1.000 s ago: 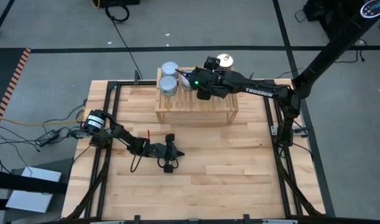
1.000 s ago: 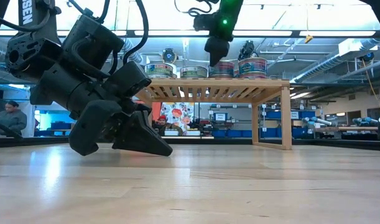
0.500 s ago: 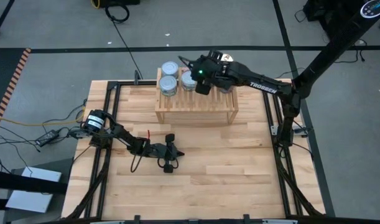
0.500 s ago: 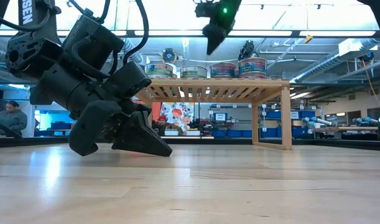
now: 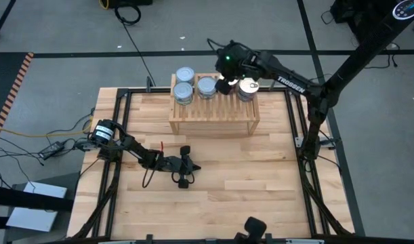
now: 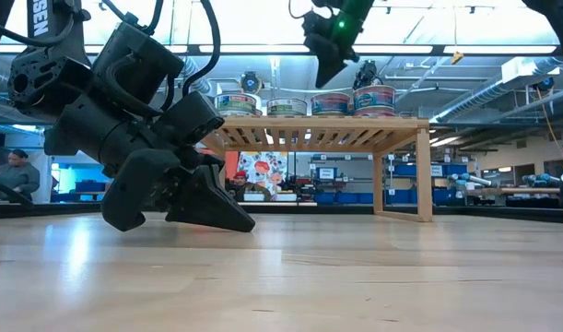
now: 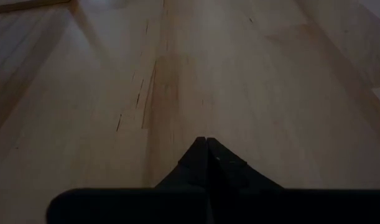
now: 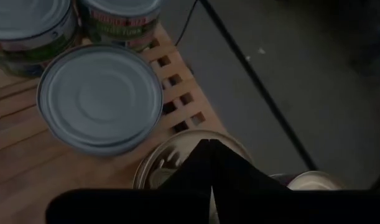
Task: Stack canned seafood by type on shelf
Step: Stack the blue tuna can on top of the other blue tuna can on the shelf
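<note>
Wooden tabletop (image 5: 247, 176) up front has the left gripper (image 5: 185, 167) resting on it, fingers clenched empty, well short of the shelf (image 5: 213, 112). Farther back, tins (image 5: 206, 86) sit on the shelf's slats, with the right gripper (image 5: 225, 85) hovering over them, pinched closed, holding nothing.

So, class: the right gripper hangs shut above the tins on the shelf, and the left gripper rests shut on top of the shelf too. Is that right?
Not quite. The left gripper is shut, but the high view shows it down on the table, in front of the shelf, not on top of it. The right gripper does hang shut above the tins.
</note>
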You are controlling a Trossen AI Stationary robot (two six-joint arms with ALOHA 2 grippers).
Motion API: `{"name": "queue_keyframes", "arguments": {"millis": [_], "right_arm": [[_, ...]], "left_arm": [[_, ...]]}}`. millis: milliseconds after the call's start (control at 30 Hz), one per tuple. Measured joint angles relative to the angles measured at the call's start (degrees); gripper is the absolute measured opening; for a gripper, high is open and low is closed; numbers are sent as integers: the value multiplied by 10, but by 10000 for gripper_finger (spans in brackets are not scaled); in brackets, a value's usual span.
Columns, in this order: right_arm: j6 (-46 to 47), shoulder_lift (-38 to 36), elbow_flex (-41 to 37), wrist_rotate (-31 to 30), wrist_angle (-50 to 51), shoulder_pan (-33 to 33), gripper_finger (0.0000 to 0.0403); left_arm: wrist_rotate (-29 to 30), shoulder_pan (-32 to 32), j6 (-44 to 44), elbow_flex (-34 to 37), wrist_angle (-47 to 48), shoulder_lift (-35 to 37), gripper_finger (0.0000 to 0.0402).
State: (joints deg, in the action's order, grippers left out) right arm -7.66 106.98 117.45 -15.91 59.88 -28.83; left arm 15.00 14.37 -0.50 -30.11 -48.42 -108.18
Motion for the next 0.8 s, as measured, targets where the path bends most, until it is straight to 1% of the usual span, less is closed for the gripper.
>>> {"name": "queue_keyframes", "arguments": {"millis": [100, 233, 367, 533, 800], "right_arm": [[0, 0, -5, 31, 5, -11, 7], [2, 0, -25, 67, 8, -18, 10], [-4, 0, -43, 68, -6, -17, 7], [-15, 0, -47, 70, -18, -12, 7], [-19, 0, -47, 97, -35, -12, 7]], "left_arm": [[0, 0, 0, 0, 0, 0, 4], [0, 0, 0, 0, 0, 0, 4], [0, 0, 0, 0, 0, 0, 4], [0, 0, 0, 0, 0, 0, 4], [0, 0, 0, 0, 0, 0, 4]]}}
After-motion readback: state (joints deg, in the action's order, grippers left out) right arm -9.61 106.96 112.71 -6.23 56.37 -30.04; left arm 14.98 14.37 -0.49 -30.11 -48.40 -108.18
